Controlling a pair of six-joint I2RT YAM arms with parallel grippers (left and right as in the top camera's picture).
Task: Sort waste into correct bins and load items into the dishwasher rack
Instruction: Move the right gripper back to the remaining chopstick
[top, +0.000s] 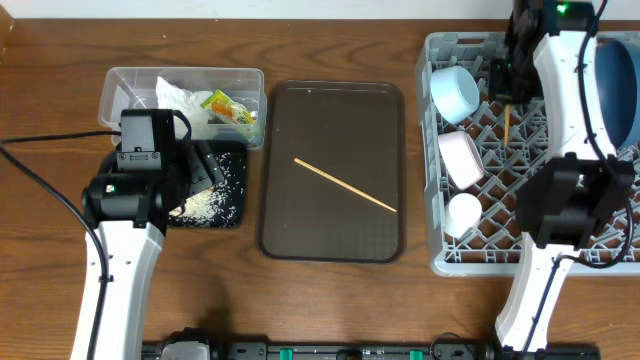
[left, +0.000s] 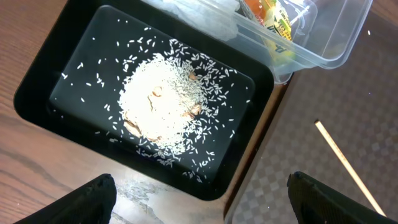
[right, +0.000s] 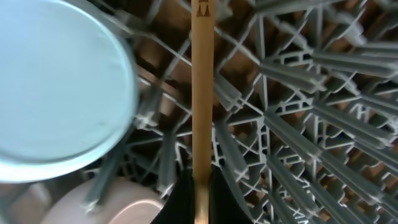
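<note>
Found tissue and snack wrapper in the clear tub, rice grains in the black tray. Counted light blue bowl, white bowl, cup and dark blue dish in the rack. Saw one chopstick clamped in the right gripper over its lattice, and the left gripper spread, empty. Judged only the second chopstick, on the brown tray, left to load

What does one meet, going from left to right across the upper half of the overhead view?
First the clear tub → brown serving tray → dishwasher rack, and inside it: light blue bowl → held chopstick → dark blue dish.
</note>
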